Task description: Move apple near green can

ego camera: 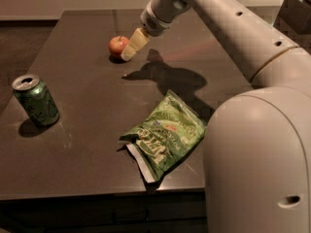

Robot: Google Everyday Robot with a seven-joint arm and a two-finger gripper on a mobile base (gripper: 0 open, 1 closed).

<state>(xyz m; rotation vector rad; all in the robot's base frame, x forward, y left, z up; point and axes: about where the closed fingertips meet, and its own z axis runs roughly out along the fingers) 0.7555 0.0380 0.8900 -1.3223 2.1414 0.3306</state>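
Note:
A small red-orange apple (117, 45) sits on the dark table (87, 130) toward the far side. A green can (35, 100) with a silver top stands upright near the table's left edge, well apart from the apple. My gripper (131, 47) hangs from the arm at the upper middle, its pale fingers pointing down-left, just right of the apple and close to it. Nothing is seen held in it.
A crinkled green chip bag (164, 135) lies flat near the table's front edge, right of centre. My arm and large pale body (257, 144) fill the right side. The table's front edge runs along the bottom.

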